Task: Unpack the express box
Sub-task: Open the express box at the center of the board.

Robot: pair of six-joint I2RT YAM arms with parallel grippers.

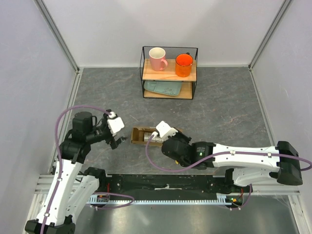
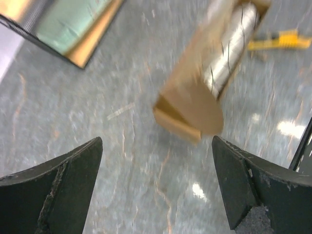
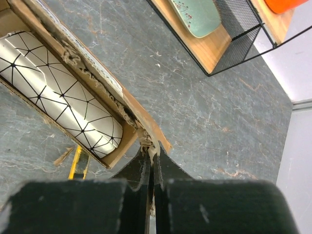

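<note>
From above, we see the express box [image 1: 144,137] mid-table, at 6 o'clock from the rack [image 1: 169,73] and between both arms, within reach of either. A wrist camera [image 1: 165,129] hides the contact.

From the left wrist, the left gripper [image 2: 156,190] is spread and empty, with the blurred box at 1 o'clock.

From the right wrist, the right gripper [image 3: 150,155] is pressed together on the box's torn flap, which we judge is to keep it open. A yellow knife [image 3: 78,163] shows at 7 o'clock, partly hidden.

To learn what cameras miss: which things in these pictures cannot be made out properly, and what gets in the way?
- Top view: the cardboard box is half covered by the right arm; contents too small to tell.
- Left wrist view: box and yellow knife are smeared by blur.
- Right wrist view: knife partly behind the gripper; orange mug cut off by the top edge.
</note>
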